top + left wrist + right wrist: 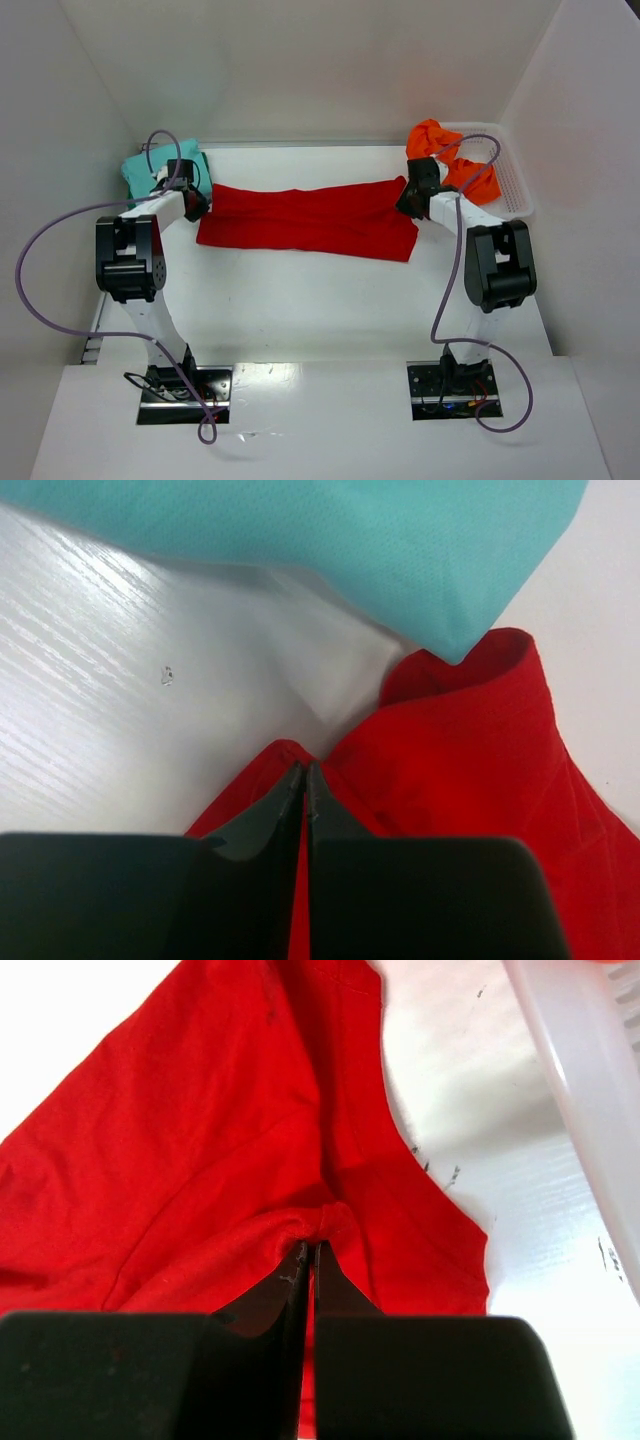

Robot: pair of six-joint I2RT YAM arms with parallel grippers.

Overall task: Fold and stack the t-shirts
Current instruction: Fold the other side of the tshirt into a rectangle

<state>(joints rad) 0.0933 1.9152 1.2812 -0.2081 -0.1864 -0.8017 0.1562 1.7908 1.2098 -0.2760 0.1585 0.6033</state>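
Note:
The red t-shirt (305, 220) lies as a long folded strip across the far middle of the table. My left gripper (197, 205) is at its left end, jaws pinched on a corner of the red cloth (470, 770), with the gripper (304, 768) close to the table. My right gripper (408, 205) is at the strip's right end, and in its wrist view the gripper (310, 1248) is shut on a bunched fold of the red t-shirt (200, 1140). A folded teal t-shirt (150, 170) lies just behind the left gripper, its corner (350, 540) touching the red one. The orange t-shirt (440, 150) sits crumpled in the basket.
A white mesh basket (510, 180) stands at the far right against the wall, and its rim (580, 1050) passes close to my right gripper. White walls enclose the table on the left, back and right.

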